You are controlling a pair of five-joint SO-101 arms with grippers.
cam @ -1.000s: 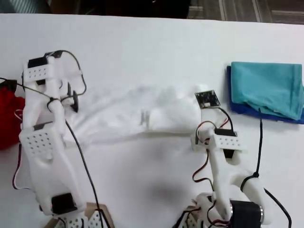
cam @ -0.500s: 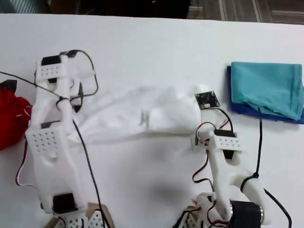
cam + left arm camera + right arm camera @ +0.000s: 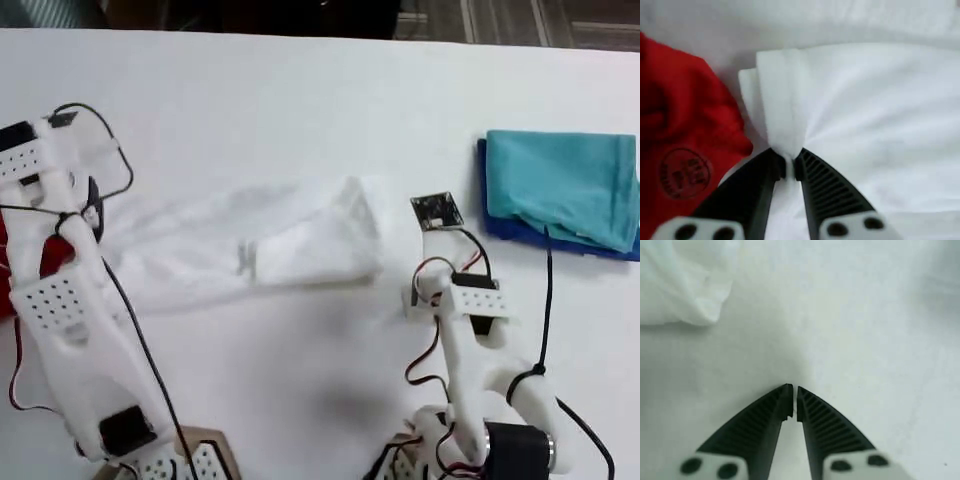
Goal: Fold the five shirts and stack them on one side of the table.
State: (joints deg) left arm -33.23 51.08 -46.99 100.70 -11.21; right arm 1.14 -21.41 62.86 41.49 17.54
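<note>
Left wrist view: my left gripper (image 3: 789,167) is clamped on a bunched fold of the white shirt (image 3: 865,120). The fingers are black ribbed plastic, and the jaws stand nearly together with only the pinched cloth between them. The cloth is thin, soft and matte, gathered into flat pleats above the jaws and fanning out into creases. Just beside it lies the red shirt (image 3: 680,135), crumpled, with a round print I cannot make out.

Right wrist view: my right gripper (image 3: 794,401) holds nothing, its jaws drawn to a narrow slit over the smooth white table (image 3: 875,330). A rumpled corner of the white shirt lies apart from it.

High view: the white shirt (image 3: 270,245) lies as a long wrinkled band across the left-centre of the table (image 3: 300,110). Its outline is hard to trace, white on white. At the right side a folded teal shirt (image 3: 565,180) rests on a folded blue shirt (image 3: 497,222), of which a thin edge shows. My left arm (image 3: 70,330) covers most of the red shirt (image 3: 6,280) and hides the pinch point.

Change: over the last second my left arm has swung toward the left edge, dragging the white shirt. Its right end, formerly just beside the camera board (image 3: 437,210) on my right arm (image 3: 465,330), now lies apart from it. My right arm has not moved.
</note>
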